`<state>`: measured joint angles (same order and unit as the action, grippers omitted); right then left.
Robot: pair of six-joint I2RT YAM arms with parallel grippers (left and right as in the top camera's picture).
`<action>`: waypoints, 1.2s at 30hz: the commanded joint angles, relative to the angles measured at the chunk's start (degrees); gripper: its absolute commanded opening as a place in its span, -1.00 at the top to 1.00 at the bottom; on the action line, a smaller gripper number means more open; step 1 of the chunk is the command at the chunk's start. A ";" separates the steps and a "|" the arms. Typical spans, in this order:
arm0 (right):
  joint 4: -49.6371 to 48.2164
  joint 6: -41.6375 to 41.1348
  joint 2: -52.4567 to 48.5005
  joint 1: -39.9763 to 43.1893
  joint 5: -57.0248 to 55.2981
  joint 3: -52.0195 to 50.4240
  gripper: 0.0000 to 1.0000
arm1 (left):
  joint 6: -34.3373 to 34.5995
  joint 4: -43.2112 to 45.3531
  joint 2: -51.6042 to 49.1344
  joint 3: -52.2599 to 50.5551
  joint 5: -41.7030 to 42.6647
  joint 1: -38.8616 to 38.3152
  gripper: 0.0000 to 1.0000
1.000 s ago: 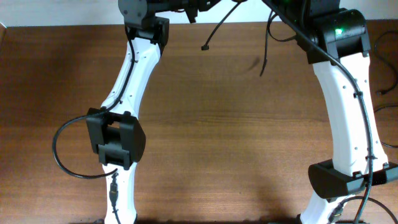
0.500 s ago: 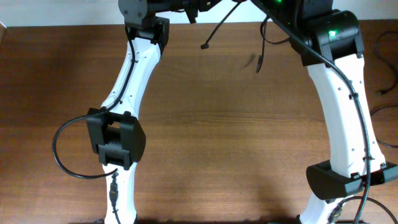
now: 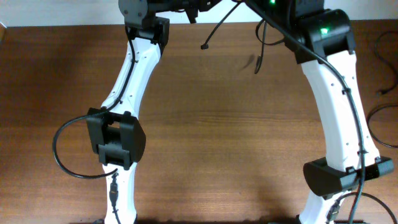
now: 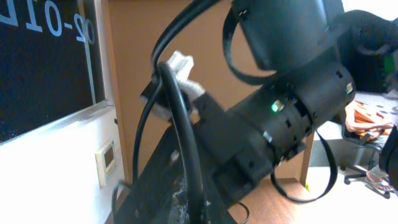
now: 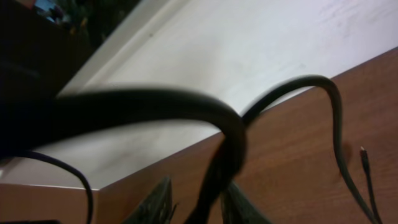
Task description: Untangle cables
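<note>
the cables (image 3: pixel 216 29) hang in the air above the far edge of the tabletop (image 3: pixel 217 143), between the two wrists. one strand ends in a small plug (image 3: pixel 204 46), and another strand (image 3: pixel 259 59) dangles to the right of it, nearer to the right arm (image 3: pixel 339 99). in the right wrist view a blurred black cable (image 5: pixel 231 134) runs down between the fingers (image 5: pixel 158 200) of the right tool (image 5: pixel 198 202); i cannot tell if they press it. the left tool (image 3: pixel 191 9) is cut off by the top of the overhead view, so i cannot tell its state. the left arm (image 3: pixel 134 68) reaches to the same far edge.
</note>
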<state>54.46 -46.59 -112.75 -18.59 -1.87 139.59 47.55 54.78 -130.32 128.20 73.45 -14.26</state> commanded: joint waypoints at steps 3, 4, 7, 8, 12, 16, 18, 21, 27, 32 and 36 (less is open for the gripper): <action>-0.35 0.20 -1.09 -0.85 0.76 0.15 0.78 | -0.79 0.17 -0.04 1.38 -0.81 -0.24 1.00; -0.48 0.22 -1.09 -0.85 0.79 0.15 0.83 | -0.79 0.15 -0.04 1.38 -0.81 -0.24 1.00; -0.52 0.20 -1.09 -0.85 0.81 0.15 0.84 | -0.79 0.13 -0.04 1.38 -0.59 -0.22 1.00; -0.74 0.22 -1.09 -0.85 0.85 0.17 0.84 | -0.79 0.13 -0.04 1.38 -0.48 -0.22 1.00; -1.38 0.22 -1.09 -0.85 1.44 0.17 0.92 | -0.79 0.13 -0.04 1.38 -0.20 -0.22 1.00; -1.38 1.31 -1.09 -0.83 1.40 0.17 0.92 | -0.79 0.00 -0.04 1.38 -0.04 0.00 1.00; -1.42 1.86 -1.07 -0.72 1.40 0.20 0.92 | -0.79 -0.63 -0.04 1.38 0.28 0.81 1.00; -1.40 2.93 -0.35 -0.52 1.49 0.20 0.92 | -0.81 -2.51 -0.04 1.38 0.39 2.71 1.00; -1.99 7.80 4.61 -0.46 -0.11 0.24 0.92 | -3.23 -7.76 -0.04 1.38 0.70 6.93 1.00; 2.80 8.72 8.28 -0.48 -4.09 0.24 0.92 | -3.52 -7.87 -0.04 1.38 0.68 9.03 1.00; 5.49 10.40 11.72 -0.48 -7.43 0.24 0.92 | -3.54 -10.84 -0.04 1.38 0.72 12.76 1.00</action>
<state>59.05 -38.44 -104.75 -19.29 -4.58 139.59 44.99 44.73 -130.32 128.20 74.78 -5.56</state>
